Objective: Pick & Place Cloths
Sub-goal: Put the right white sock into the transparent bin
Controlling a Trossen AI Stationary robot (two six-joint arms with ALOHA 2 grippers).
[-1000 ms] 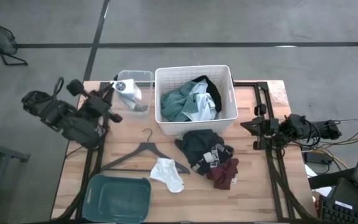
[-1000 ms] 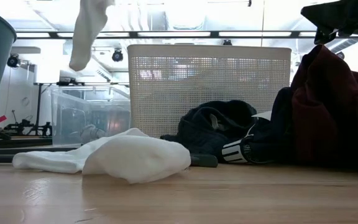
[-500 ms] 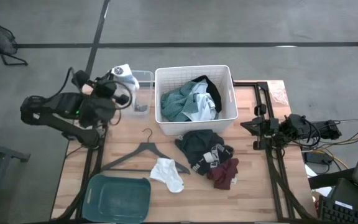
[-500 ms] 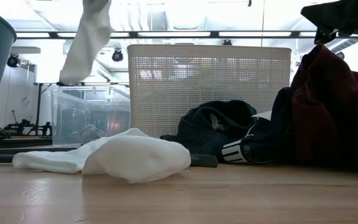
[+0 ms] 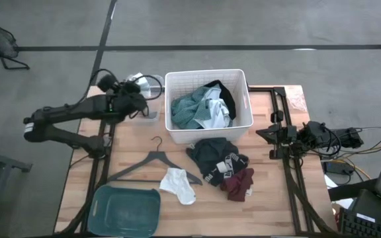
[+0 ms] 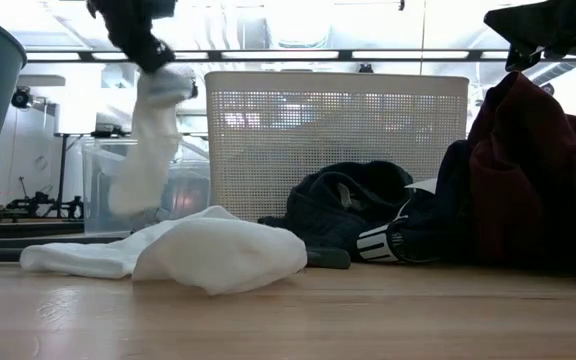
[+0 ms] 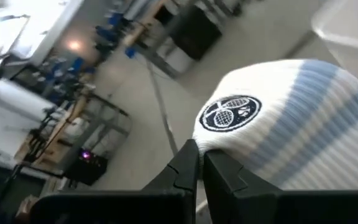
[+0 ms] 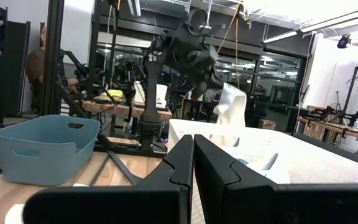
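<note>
My left gripper is over the clear bin at the table's far left, shut on a white sock with a blue-striped cuff. My right gripper is shut and waits at the table's right edge. A teal-green cloth, a white-grey one and a black one lie in the white basket. A black garment with white print, a maroon one and a white one lie on the table. My left gripper pinches the white sock between its two fingers at the striped cuff end, just beside the round logo. The fingers come from the side. The sock hangs slack below them, lifted clear of the table, its lower end level with the clear bin.
A black hanger lies between the basket and a teal tub at the near left. The white basket stands at the far middle. Cable bundles sit past the right edge. A person shows in the room beyond.
My left arm has stretched out toward the table's far edge and the clear bin, and its wrist has turned. The gripper has come down, so the hanging sock has sunk from well above the bin to level with it. It stays shut on the sock.
</note>
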